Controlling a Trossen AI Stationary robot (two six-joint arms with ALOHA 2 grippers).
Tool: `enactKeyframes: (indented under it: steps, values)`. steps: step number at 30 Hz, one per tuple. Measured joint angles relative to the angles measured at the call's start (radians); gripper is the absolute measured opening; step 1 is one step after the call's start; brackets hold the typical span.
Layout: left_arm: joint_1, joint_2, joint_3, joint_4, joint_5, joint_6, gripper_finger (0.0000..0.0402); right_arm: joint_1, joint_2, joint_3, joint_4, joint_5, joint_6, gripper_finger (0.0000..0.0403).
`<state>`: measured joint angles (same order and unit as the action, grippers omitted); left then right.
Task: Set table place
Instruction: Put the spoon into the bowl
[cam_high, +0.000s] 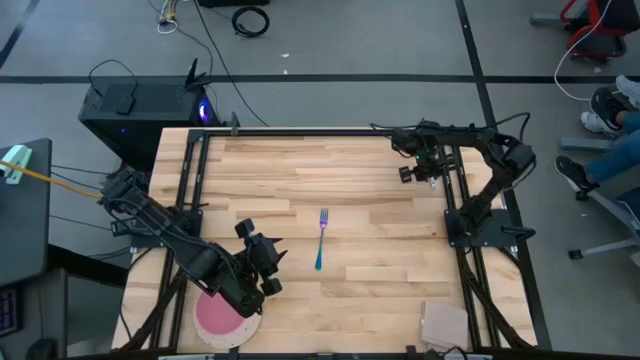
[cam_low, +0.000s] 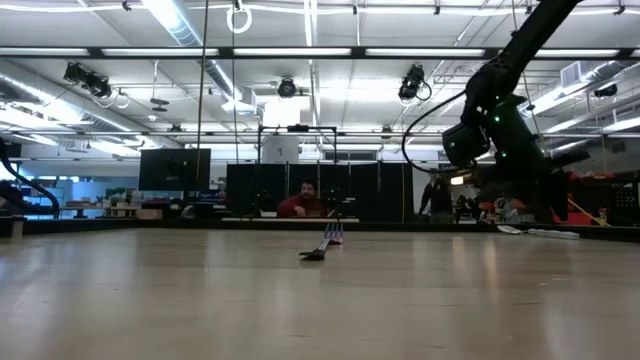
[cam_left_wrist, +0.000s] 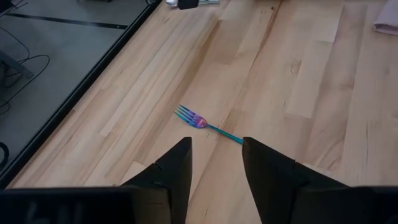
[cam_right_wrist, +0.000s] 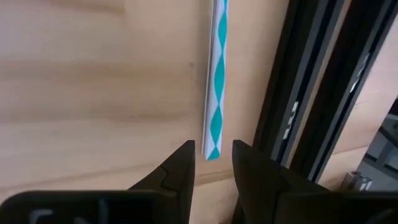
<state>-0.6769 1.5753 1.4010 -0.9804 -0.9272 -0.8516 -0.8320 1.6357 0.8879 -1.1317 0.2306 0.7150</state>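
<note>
Near the left corner of the surface (cam_high: 380, 190), a plate (cam_high: 225, 320) with a pink centre lies just inside the near edge, partly under the left gripper (cam_high: 262, 262), whose jaws stand apart and hold nothing. Bare wood lies between that gripper and the fork (cam_high: 321, 238), which rests alone mid-surface, tines far, teal handle near. A tan pad (cam_high: 444, 325) sits at the near right corner. The right gripper (cam_high: 420, 165) hangs at the far right by the black rail (cam_high: 452, 180), jaws apart over a teal-and-white striped stick (cam_right_wrist: 216, 74). Beyond the far edge, a person (cam_low: 303, 203) sits in the room.
</note>
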Motion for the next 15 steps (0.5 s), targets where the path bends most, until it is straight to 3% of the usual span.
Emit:
enactKeyframes:
  steps: [8,15]
  values:
    - [-0.001,0.0,0.0,0.0,0.0,0.001,0.0153,-0.012,-0.013,-0.116,0.14,0.029,0.025,0.0112]
    - [-0.001,0.0,0.0,0.0,0.0,0.001,0.0144,-0.012,-0.011,-0.115,0.152,0.019,-0.036,0.0112]
